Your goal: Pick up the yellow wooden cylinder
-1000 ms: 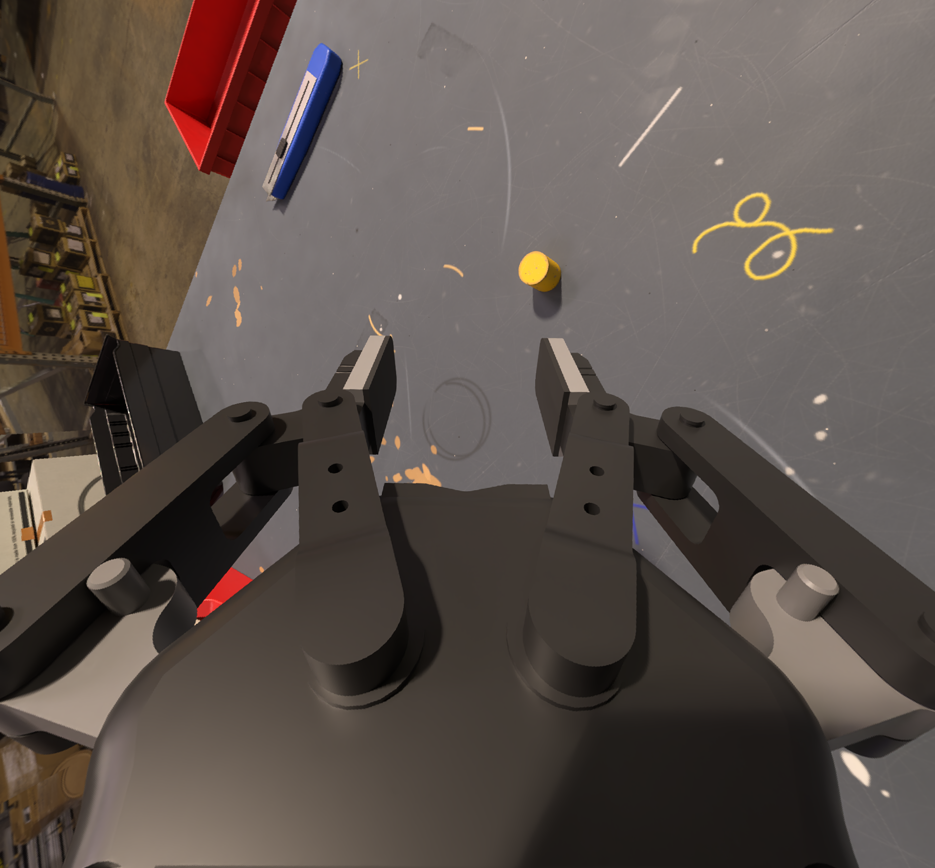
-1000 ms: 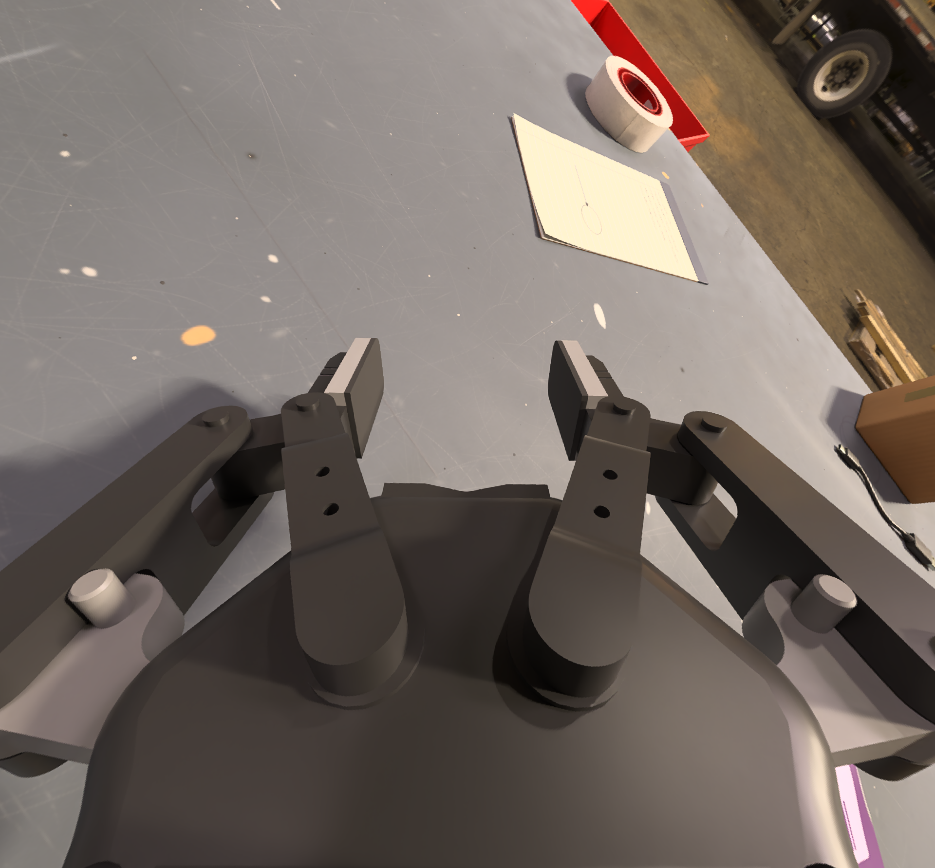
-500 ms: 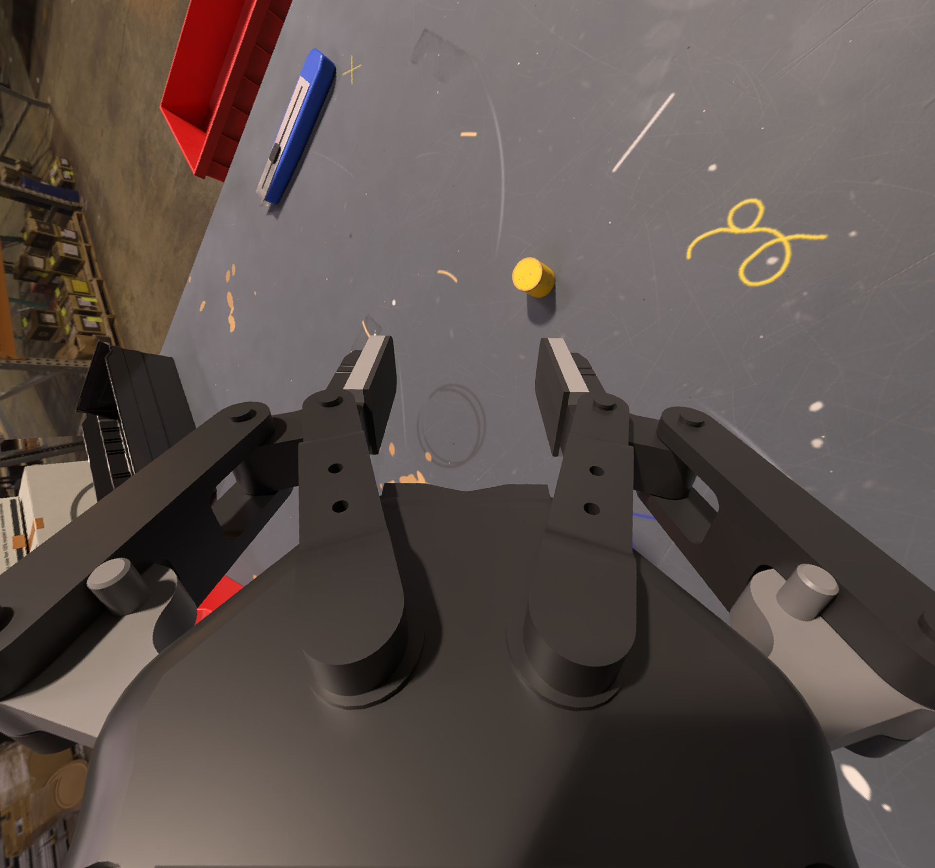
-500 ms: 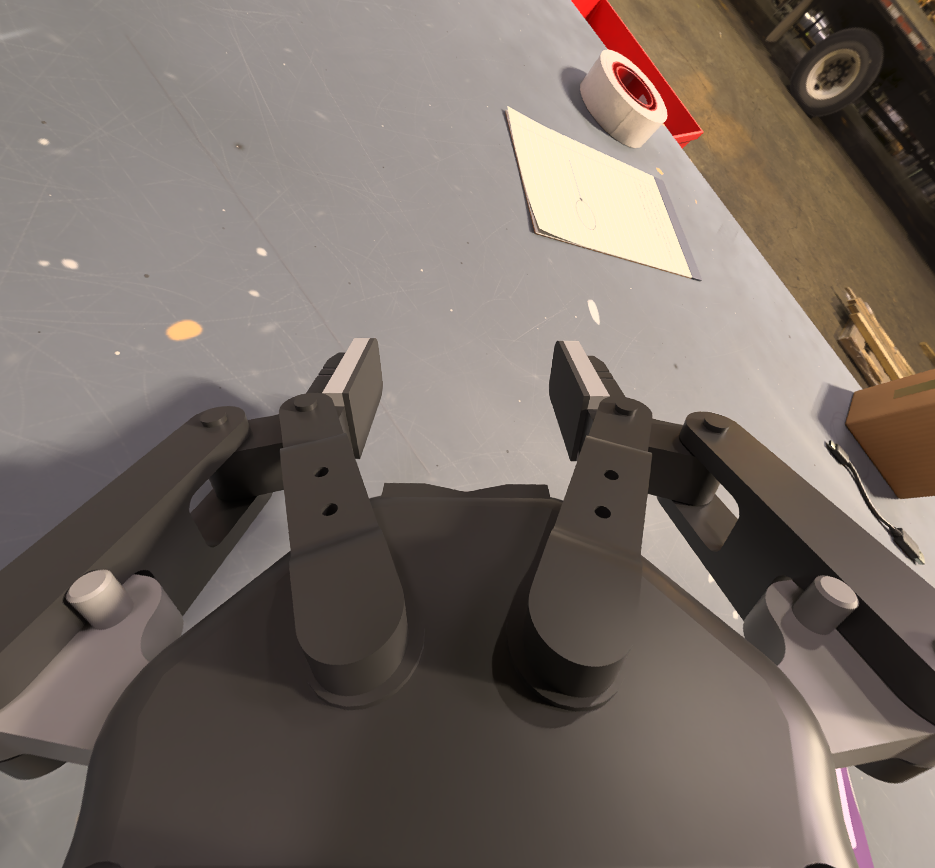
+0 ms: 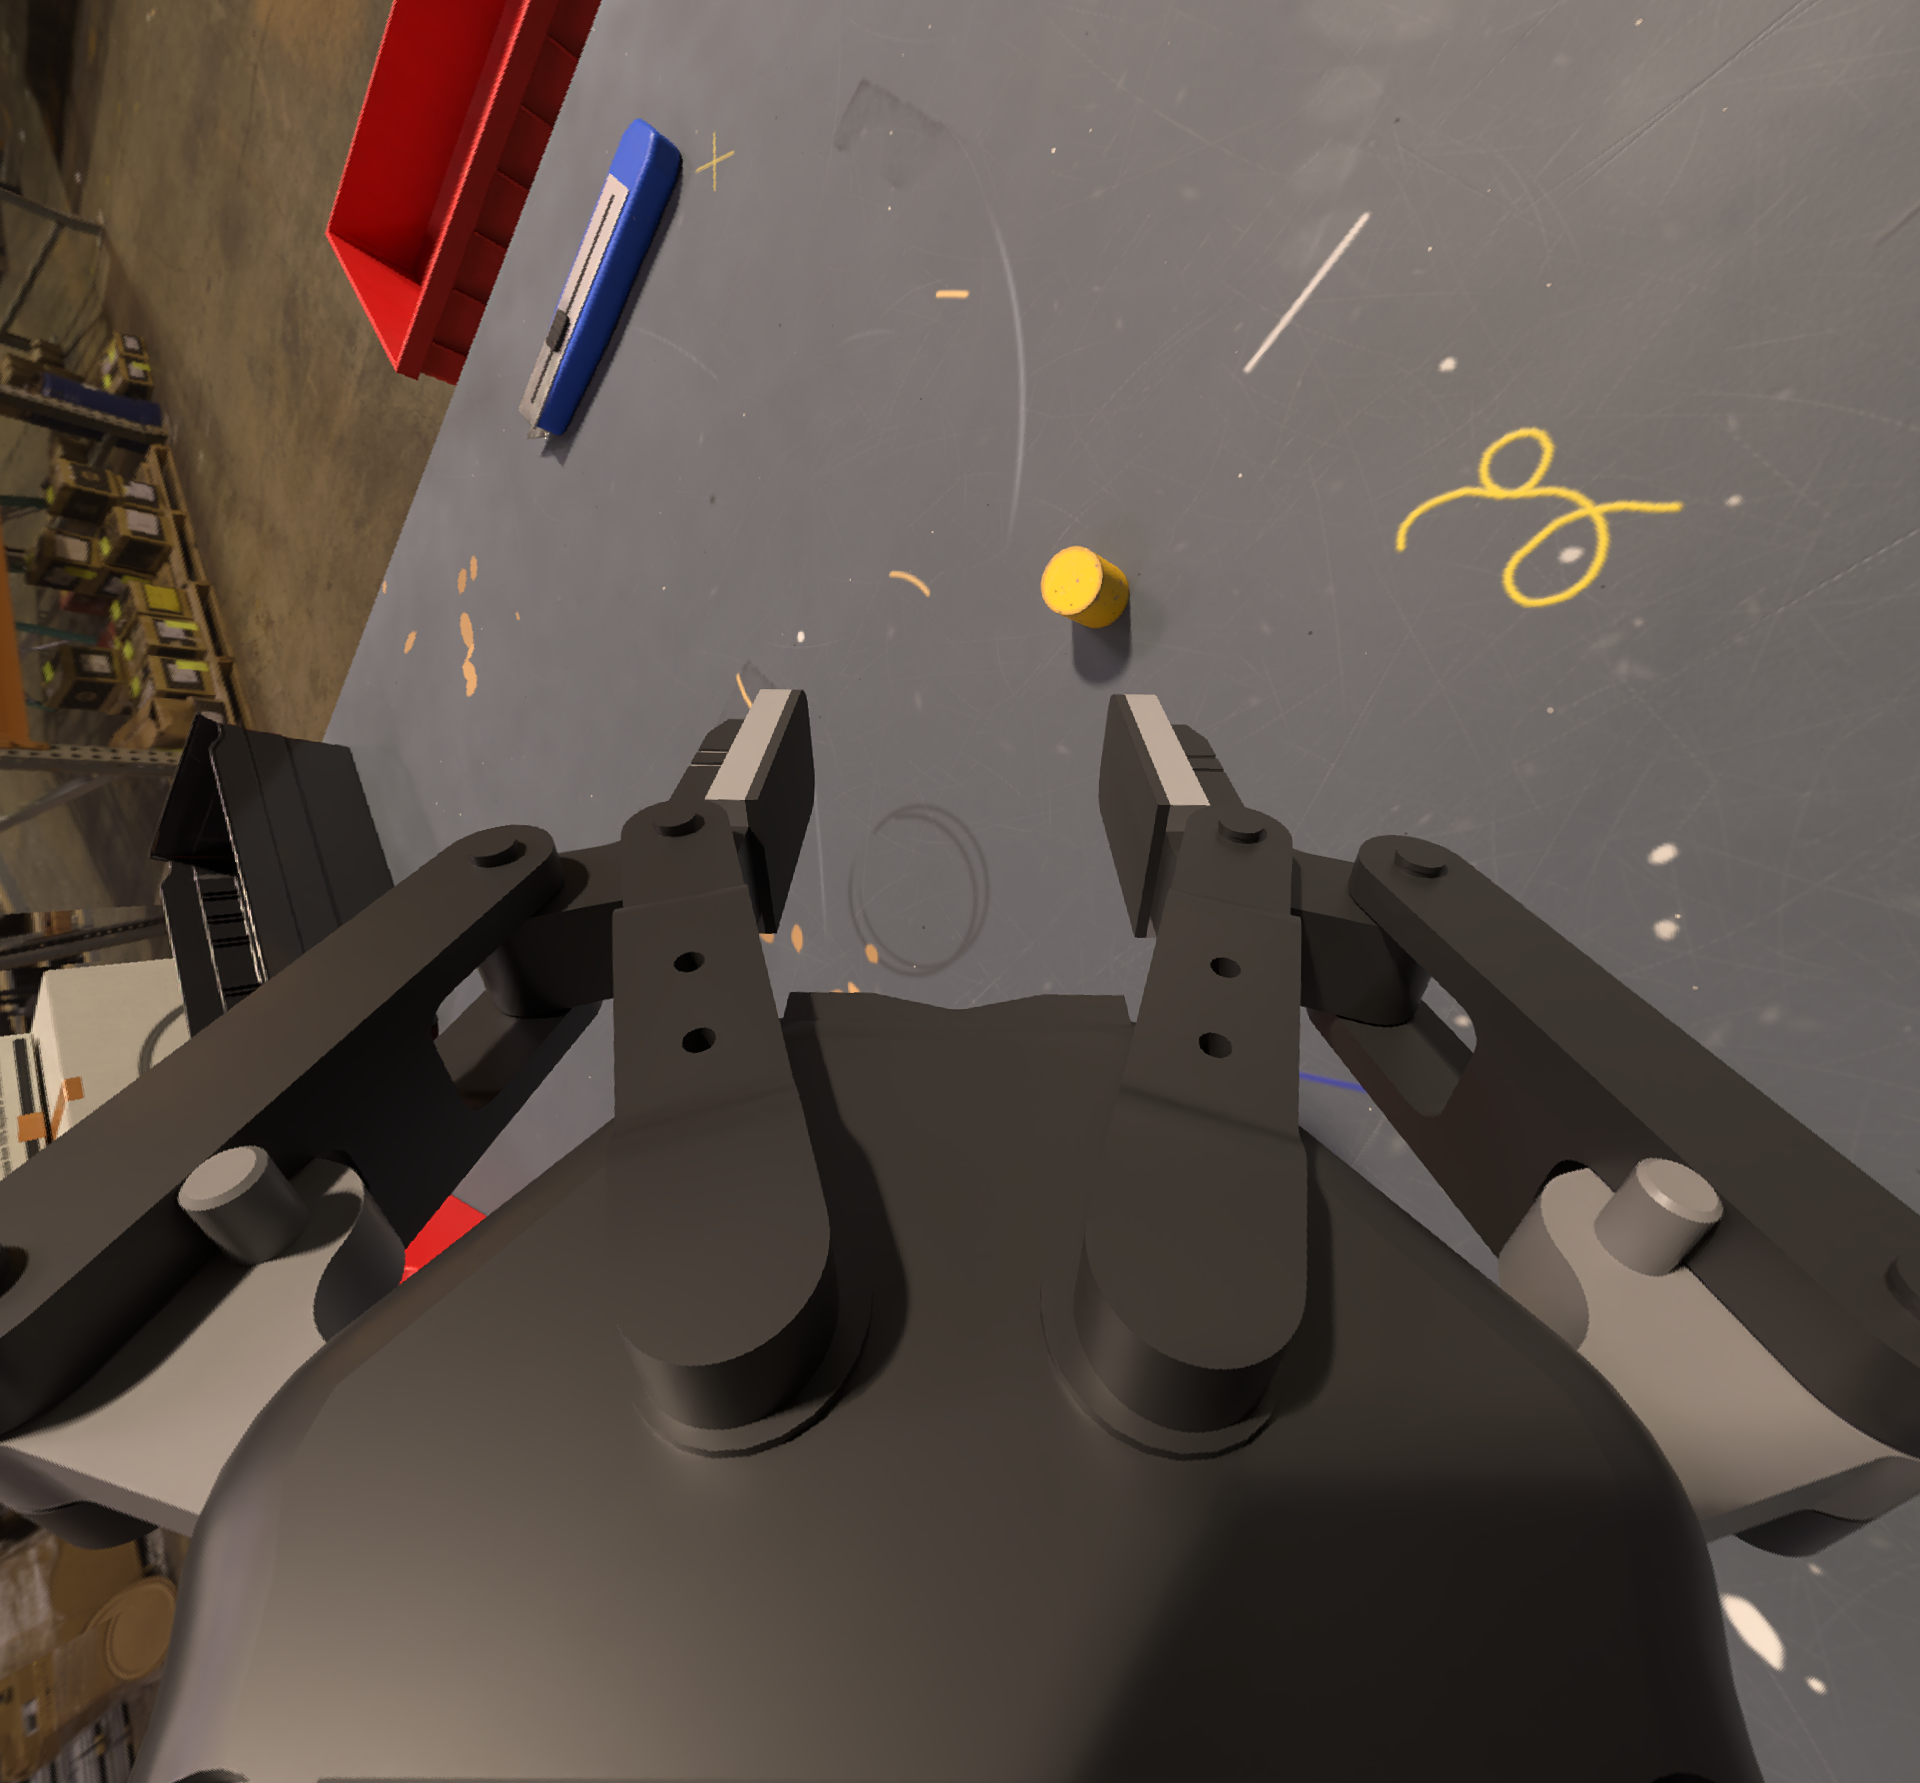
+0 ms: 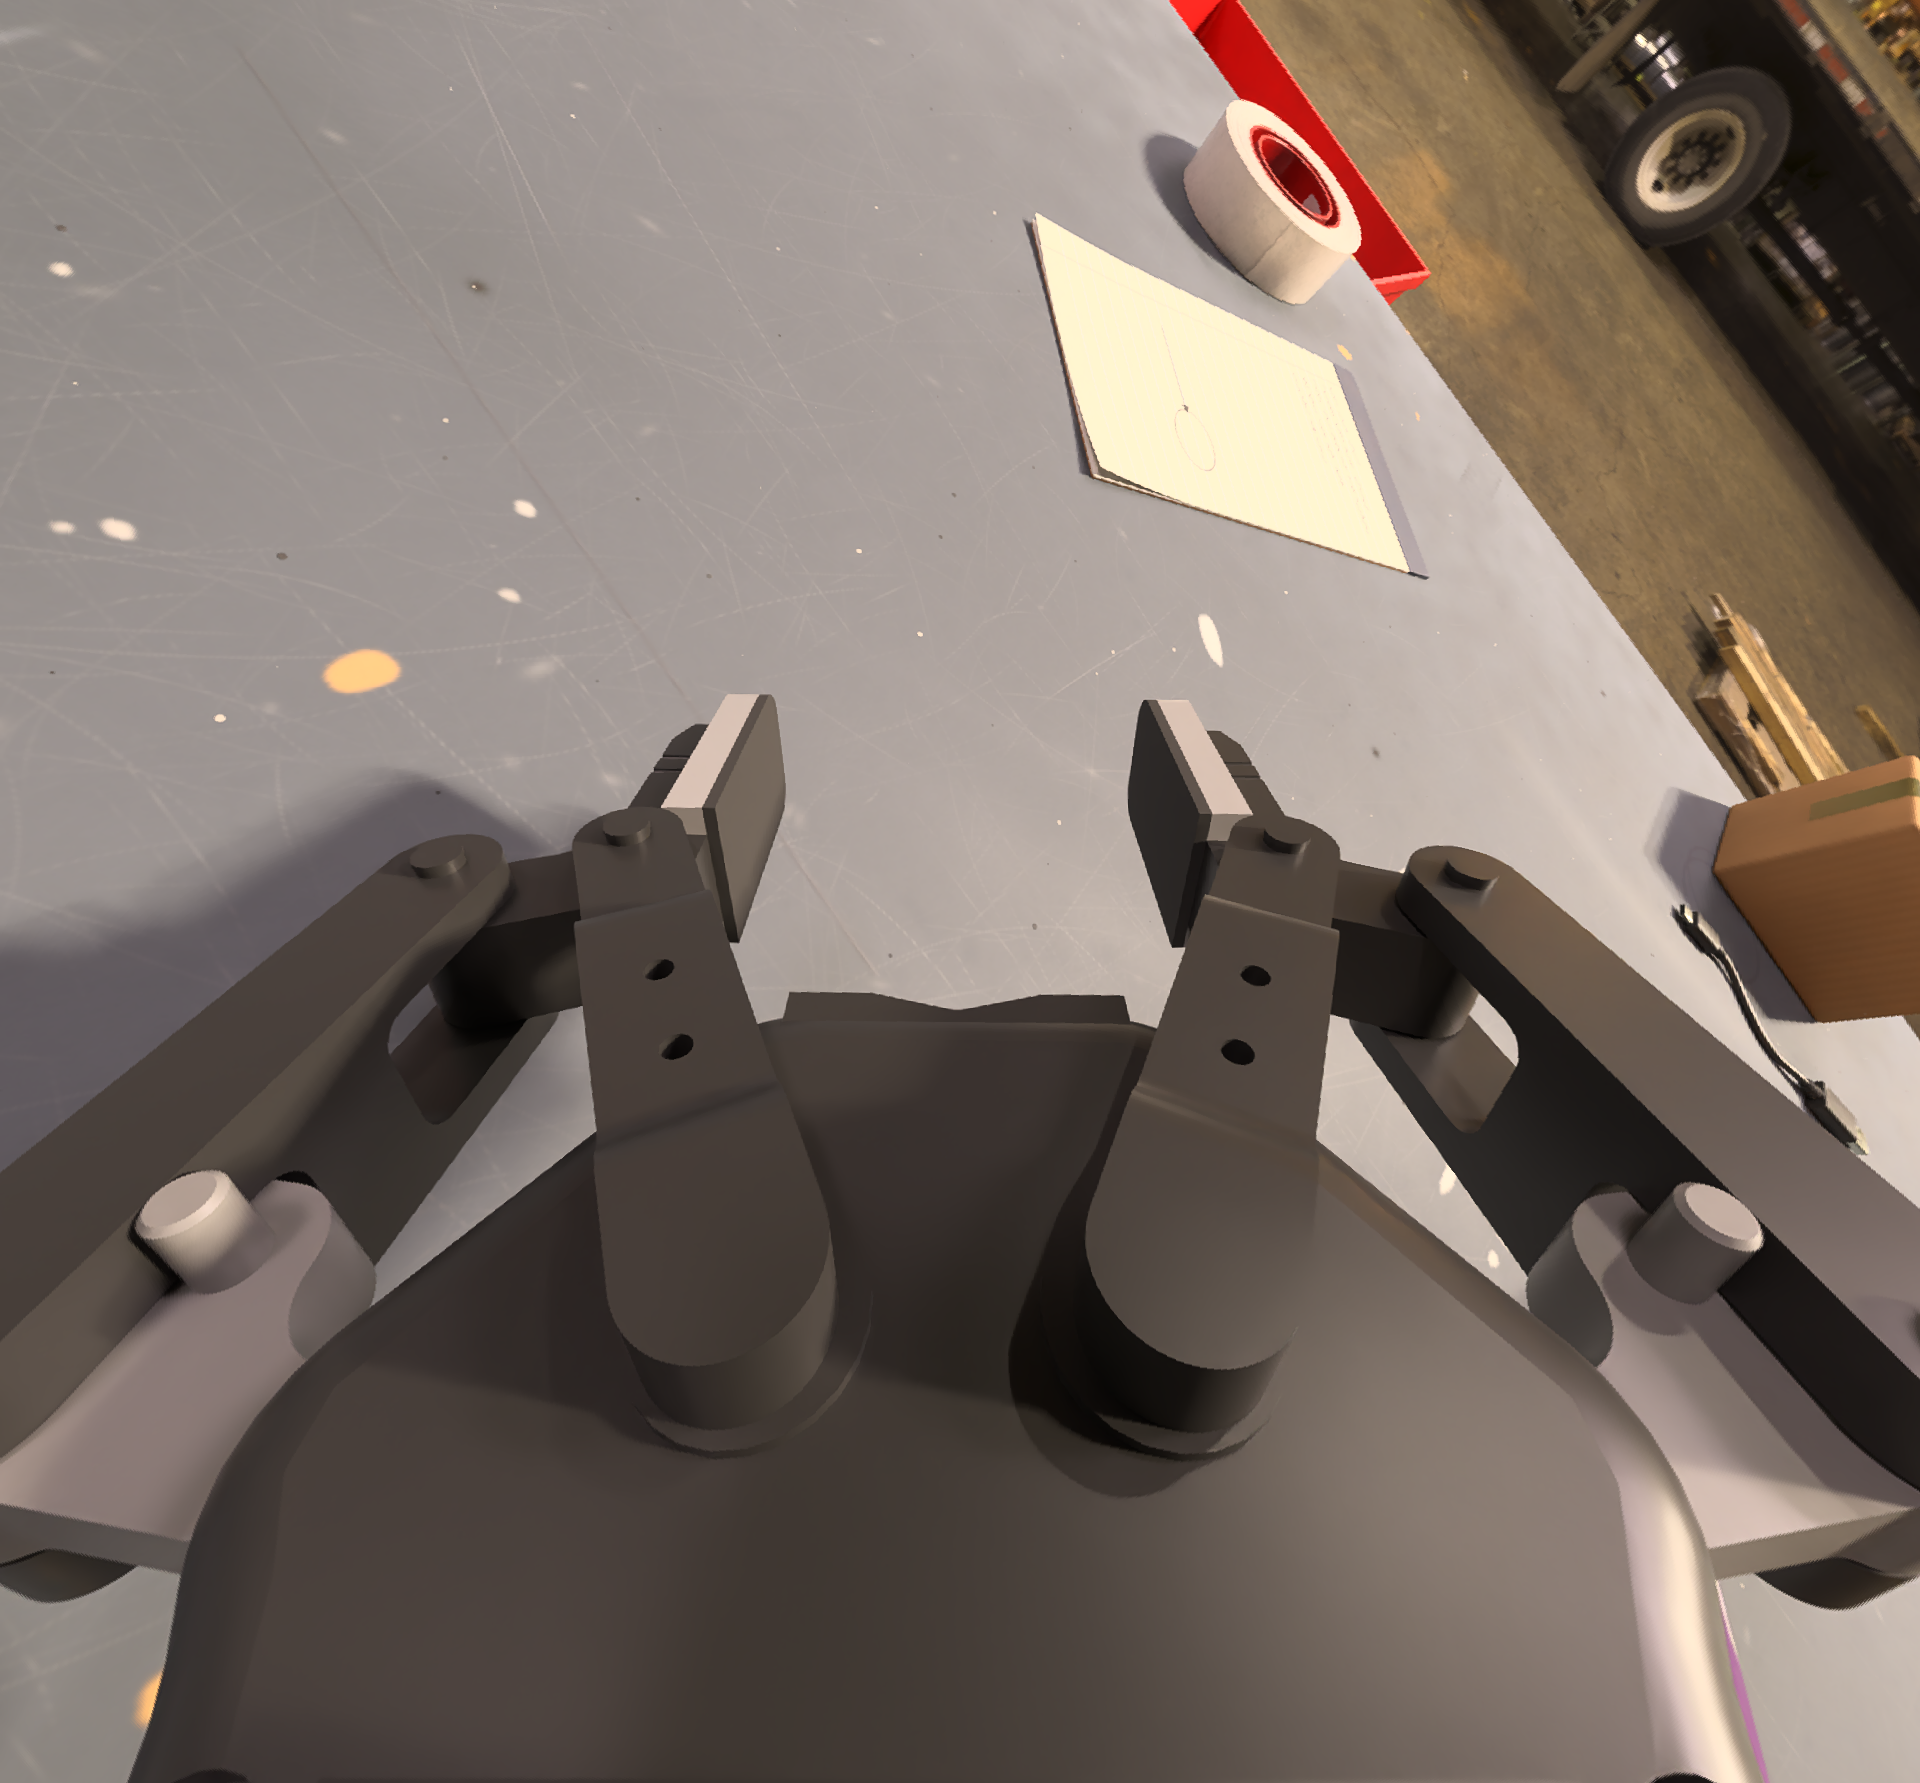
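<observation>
One yellow cylinder (image 5: 1084,587), two parted hands (image 5: 954,765) (image 6: 957,769)

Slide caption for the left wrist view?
Open left gripper poised short of the upright yellow wooden cylinder on the grey table.

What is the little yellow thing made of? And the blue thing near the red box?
The yellow cylinder looks like painted wood: a matte, even yellow with tiny dark specks on its flat top, though the look alone can't confirm wood. The blue utility knife seems to be smooth plastic with a soft sheen, and a grey strip down its middle that could be metal. The red bin beside it looks like glossy moulded plastic.
</observation>
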Controlling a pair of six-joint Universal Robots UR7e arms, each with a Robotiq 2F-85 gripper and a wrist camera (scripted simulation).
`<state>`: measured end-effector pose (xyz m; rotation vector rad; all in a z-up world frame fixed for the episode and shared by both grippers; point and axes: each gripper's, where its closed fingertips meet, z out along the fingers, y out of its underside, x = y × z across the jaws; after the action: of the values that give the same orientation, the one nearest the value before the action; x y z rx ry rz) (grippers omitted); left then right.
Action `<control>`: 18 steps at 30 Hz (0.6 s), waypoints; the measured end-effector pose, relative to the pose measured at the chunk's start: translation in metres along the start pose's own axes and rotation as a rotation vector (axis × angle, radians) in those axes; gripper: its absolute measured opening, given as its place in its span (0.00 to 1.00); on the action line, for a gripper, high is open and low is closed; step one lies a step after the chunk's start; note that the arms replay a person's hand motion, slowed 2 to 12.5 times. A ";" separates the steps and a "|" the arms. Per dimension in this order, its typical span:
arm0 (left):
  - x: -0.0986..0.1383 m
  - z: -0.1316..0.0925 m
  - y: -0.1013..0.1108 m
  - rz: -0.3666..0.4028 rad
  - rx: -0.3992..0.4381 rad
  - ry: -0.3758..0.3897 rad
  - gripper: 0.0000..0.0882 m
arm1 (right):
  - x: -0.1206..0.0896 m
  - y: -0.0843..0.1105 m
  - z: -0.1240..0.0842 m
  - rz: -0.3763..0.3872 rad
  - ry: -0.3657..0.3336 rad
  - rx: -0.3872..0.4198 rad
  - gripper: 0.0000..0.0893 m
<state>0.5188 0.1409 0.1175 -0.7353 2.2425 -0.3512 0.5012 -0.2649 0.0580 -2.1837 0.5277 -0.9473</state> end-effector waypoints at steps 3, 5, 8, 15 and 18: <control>0.001 0.000 -0.001 0.003 0.000 0.001 0.57 | 0.000 0.000 0.000 -0.004 0.002 -0.001 0.67; 0.001 0.001 -0.001 0.005 0.000 0.001 0.57 | 0.000 0.000 0.000 -0.007 0.004 -0.002 0.67; 0.001 0.001 -0.001 0.008 0.000 -0.001 0.57 | -0.001 0.000 0.000 -0.012 0.006 -0.004 0.67; 0.001 0.002 -0.004 0.014 0.003 -0.005 0.57 | -0.002 0.001 0.000 -0.025 0.009 -0.008 0.67; 0.001 0.002 -0.005 0.015 0.005 -0.007 0.57 | -0.003 0.002 0.000 -0.030 0.010 -0.010 0.67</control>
<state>0.5217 0.1363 0.1172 -0.7154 2.2383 -0.3460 0.4995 -0.2646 0.0553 -2.2029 0.5069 -0.9741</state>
